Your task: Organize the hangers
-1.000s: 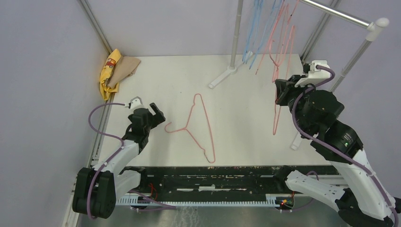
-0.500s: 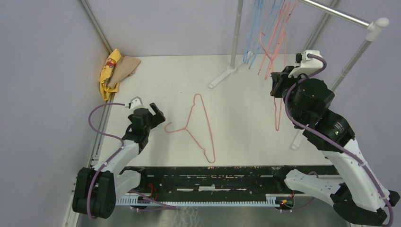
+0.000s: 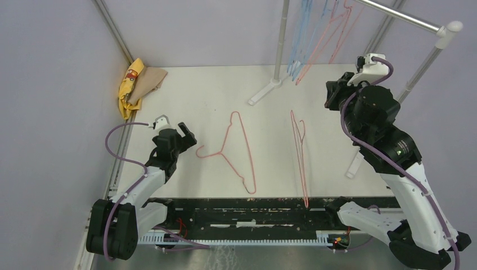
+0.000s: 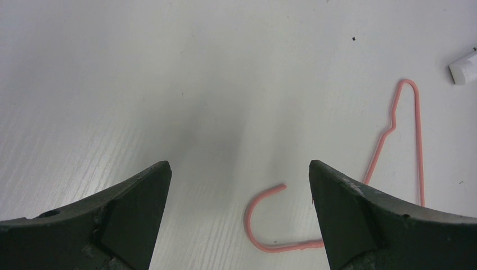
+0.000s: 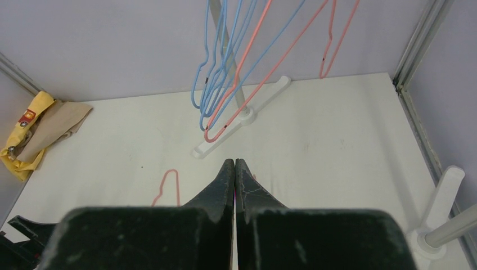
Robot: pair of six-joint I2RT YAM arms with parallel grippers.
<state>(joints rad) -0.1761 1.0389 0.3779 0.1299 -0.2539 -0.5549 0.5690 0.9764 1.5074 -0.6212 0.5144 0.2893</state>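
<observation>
One pink hanger point(image 3: 236, 149) lies flat mid-table; in the left wrist view its hook point(image 4: 264, 216) curls on the table between my fingers. My left gripper point(image 3: 185, 135) point(image 4: 239, 169) is open just left of it and holds nothing. A second pink hanger point(image 3: 299, 157), seen nearly edge-on, is right of the middle, apart from both grippers. My right gripper point(image 3: 331, 93) point(image 5: 234, 161) is raised near the rack, shut, with nothing visibly gripped. Several blue hangers point(image 3: 304, 34) point(image 5: 214, 67) and pink hangers point(image 3: 333, 31) point(image 5: 264, 62) hang from the rack bar.
A yellow and brown cloth bundle point(image 3: 138, 84) lies at the back left corner. The rack's white foot point(image 3: 264, 93) and upright pole point(image 3: 279, 39) stand at the back; another pole point(image 3: 419, 73) and foot point(image 3: 353, 166) stand at the right edge. Metal rails line both sides.
The pink hanger that hung from my right gripper has come free and now sits lower, toward the table's middle-right. The right arm swung slightly back; the hanging hangers swayed. The left arm stayed still.
</observation>
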